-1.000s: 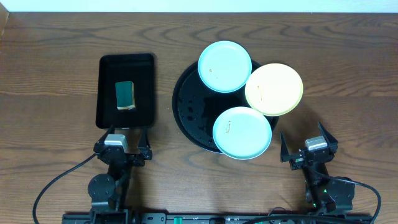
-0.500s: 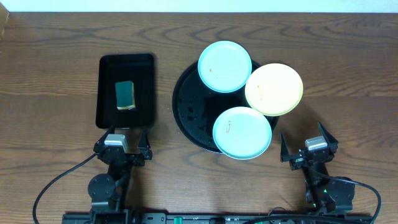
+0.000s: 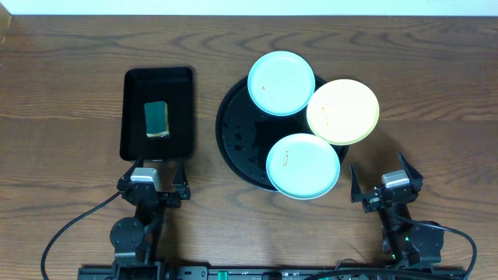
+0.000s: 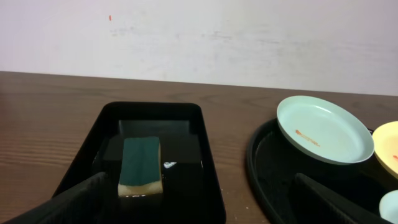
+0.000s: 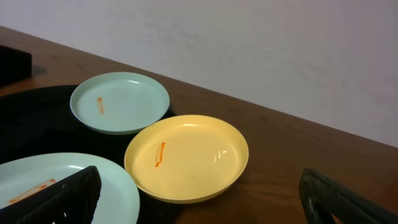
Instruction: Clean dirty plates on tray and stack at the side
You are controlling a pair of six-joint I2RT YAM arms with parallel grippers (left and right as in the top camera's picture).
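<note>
Three plates rest on the round black tray (image 3: 237, 140). A mint-blue plate (image 3: 281, 82) lies at the back, a pale yellow plate (image 3: 343, 111) overhangs the right rim, and a second mint-blue plate (image 3: 303, 166) lies at the front. Each bears a small orange-brown smudge. My left gripper (image 3: 154, 173) is open and empty near the table's front, just before the rectangular tray. My right gripper (image 3: 383, 180) is open and empty, right of the front plate. The right wrist view shows the yellow plate (image 5: 186, 157) and both blue plates (image 5: 119, 102), (image 5: 62, 190).
A small rectangular black tray (image 3: 157, 111) at the left holds a green and yellow sponge (image 3: 158, 118), which also shows in the left wrist view (image 4: 140, 165). Bare wooden table (image 3: 62, 93) surrounds both trays. A white wall stands behind the table.
</note>
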